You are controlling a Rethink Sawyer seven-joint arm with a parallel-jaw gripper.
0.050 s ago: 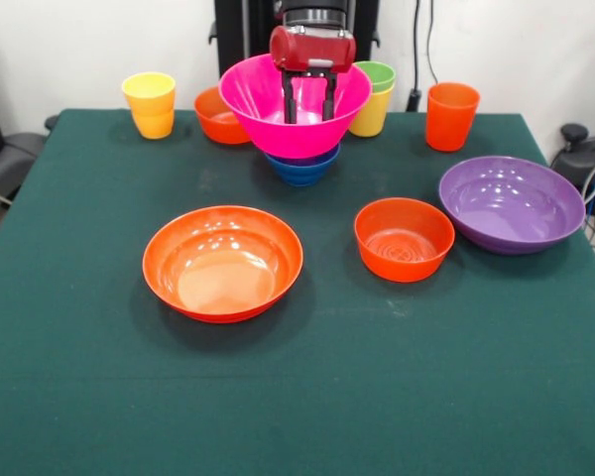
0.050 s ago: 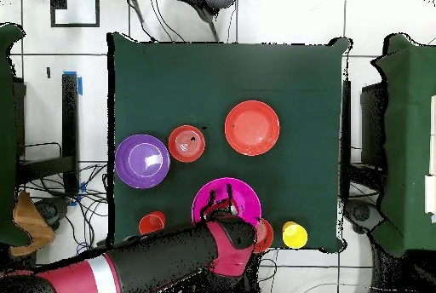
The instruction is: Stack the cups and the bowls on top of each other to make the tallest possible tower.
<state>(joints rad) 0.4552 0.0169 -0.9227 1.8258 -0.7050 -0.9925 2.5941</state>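
- Gripper [image 1: 307, 99]: both dark fingers reach down inside the pink bowl [image 1: 253, 99], fully open. We see nothing between them. Whether they touch the bowl's floor, we cannot tell; the tips are hidden behind the near wall.
- The pink bowl sits on the small blue bowl [image 1: 302, 171], at the far middle of the green table [image 1: 297, 397]. Only the blue bowl's lower part shows under the pink one; from overhead it is fully covered.
- Overhead, the arm [image 2: 153, 264] comes in from the lower left and its red wrist covers the pink bowl's [image 2: 223, 198] near rim.
- Partly hidden: a small orange bowl [image 1: 216, 119] behind the pink bowl's left side; the light green cup [image 1: 379, 73] nested in a yellow cup [image 1: 369, 114] behind its right side.
- Bowls counted, six: one pink, one blue, one wide orange [image 1: 223, 263], one wide purple [image 1: 511, 203], two small orange (the second [image 1: 404, 238] between the wide orange and the purple).
- Cups: the taller orange cup [image 1: 450, 116] stands alone at far right. At far left stands a yellow cup [image 1: 150, 104]; a seam around its middle may mean two nested ones, we cannot tell.
- All loose pieces stand upright, some close together.
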